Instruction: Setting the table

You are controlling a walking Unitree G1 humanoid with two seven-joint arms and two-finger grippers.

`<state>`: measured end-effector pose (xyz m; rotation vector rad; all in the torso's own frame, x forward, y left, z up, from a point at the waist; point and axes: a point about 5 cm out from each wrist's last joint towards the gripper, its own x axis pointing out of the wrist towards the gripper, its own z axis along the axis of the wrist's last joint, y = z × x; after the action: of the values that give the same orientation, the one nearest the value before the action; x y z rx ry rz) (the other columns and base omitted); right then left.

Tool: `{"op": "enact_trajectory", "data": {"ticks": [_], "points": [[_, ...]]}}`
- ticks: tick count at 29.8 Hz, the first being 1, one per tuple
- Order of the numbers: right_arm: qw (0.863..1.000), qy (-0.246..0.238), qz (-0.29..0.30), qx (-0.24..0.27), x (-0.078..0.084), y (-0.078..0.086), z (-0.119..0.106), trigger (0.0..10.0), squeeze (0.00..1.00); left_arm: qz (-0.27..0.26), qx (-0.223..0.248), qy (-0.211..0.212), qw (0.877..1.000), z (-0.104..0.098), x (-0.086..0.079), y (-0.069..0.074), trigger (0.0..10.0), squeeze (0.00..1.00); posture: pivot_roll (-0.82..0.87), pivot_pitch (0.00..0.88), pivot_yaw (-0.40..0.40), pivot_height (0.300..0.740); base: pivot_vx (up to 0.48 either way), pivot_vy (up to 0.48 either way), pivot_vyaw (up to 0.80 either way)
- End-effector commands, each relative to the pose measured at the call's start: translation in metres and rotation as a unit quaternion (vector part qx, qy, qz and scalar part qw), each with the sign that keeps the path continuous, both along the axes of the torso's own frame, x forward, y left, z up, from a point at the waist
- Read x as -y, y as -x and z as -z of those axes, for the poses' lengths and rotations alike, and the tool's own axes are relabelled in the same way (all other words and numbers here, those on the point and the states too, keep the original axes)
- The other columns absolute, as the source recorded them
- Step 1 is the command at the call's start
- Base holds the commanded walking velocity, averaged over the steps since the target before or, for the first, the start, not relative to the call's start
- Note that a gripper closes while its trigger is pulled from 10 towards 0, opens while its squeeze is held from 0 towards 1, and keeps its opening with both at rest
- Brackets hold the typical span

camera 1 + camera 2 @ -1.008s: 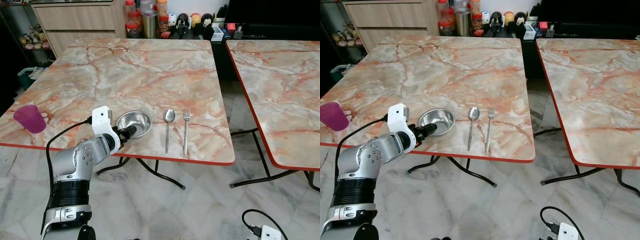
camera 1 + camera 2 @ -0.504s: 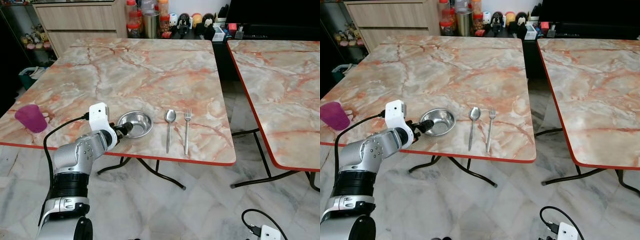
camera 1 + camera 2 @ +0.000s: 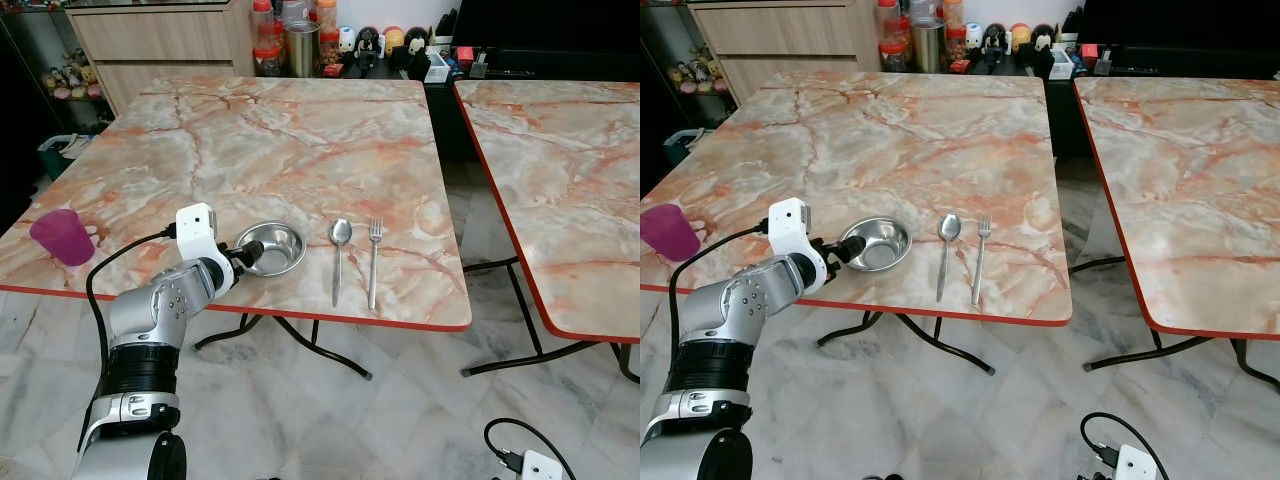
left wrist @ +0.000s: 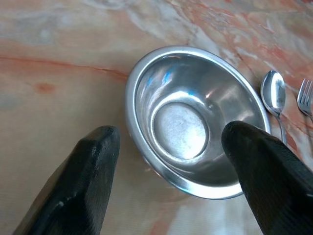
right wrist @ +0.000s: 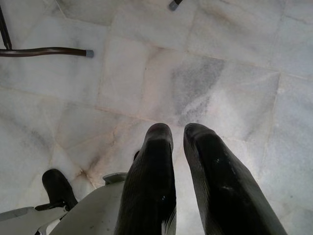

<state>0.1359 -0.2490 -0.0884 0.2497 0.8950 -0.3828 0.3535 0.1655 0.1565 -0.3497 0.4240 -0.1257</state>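
the left gripper [image 4: 171,161] had drawn back a little from the bowl [image 3: 270,247].
its fingers stood wide apart, the bowl released left of the spoon [image 3: 338,255] and fork [image 3: 372,260].

The left gripper [image 4: 166,147] is showing its 2 black fingers [image 4: 83,181] running off the wrist picture's edge, so their bases are going unseen. Beyond the far finger, the fork [image 4: 306,98] is being cut off, and the spoon [image 4: 274,95] handle is disappearing behind that finger.
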Motion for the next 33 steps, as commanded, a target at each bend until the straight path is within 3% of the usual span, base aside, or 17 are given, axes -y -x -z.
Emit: {"op": "enact_trajectory", "data": {"ticks": [1,10,20,33], "points": [[1.0,-0.002,0.003,-0.001,0.0,0.002,0.001,10.0,0.0,-0.011,0.011,-0.008,1.0,-0.007,-0.004,-0.004,10.0,0.0,0.07,0.07,0.026,0.74,0.0,0.0,0.0],[1.0,-0.004,0.006,0.004,0.0,0.0,0.0,10.0,0.0,-0.016,0.014,-0.006,1.0,-0.008,-0.004,-0.005,10.0,0.0,0.07,0.07,0.022,0.74,0.227,0.0,0.0],[1.0,-0.007,0.005,0.006,0.0,0.0,0.0,10.0,0.0,0.007,0.049,-0.003,0.999,-0.016,0.004,-0.005,10.0,0.0,0.07,0.073,0.019,0.74,0.0,0.0,0.0],[1.0,-0.007,0.004,0.008,0.002,0.0,-0.001,10.0,0.0,0.001,0.056,0.005,0.998,-0.019,0.002,-0.005,10.0,0.0,0.08,0.091,0.02,0.74,0.0,0.0,0.0]]}}
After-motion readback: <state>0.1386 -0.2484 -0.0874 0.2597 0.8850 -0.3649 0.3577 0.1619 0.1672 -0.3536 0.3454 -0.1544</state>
